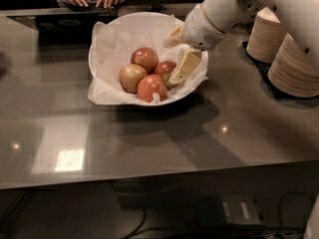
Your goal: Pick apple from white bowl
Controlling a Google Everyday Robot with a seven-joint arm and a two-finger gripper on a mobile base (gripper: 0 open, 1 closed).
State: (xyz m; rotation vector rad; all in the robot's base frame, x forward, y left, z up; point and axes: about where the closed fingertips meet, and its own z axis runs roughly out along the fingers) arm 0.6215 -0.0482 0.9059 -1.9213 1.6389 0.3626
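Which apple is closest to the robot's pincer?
The dark red apple with the yellow-green patch, on the right of the pile in the white bowl. The open pincer hangs right at it; the other three apples lie farther left.

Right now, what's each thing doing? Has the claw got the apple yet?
claw: open, down inside the white bowl, right beside the apple, not gripping it.
apple: lying in the bowl among three other apples, not lifted.
white bowl: upright on the table, paper-lined, holding four apples.
paper bowls: stacked, untouched.
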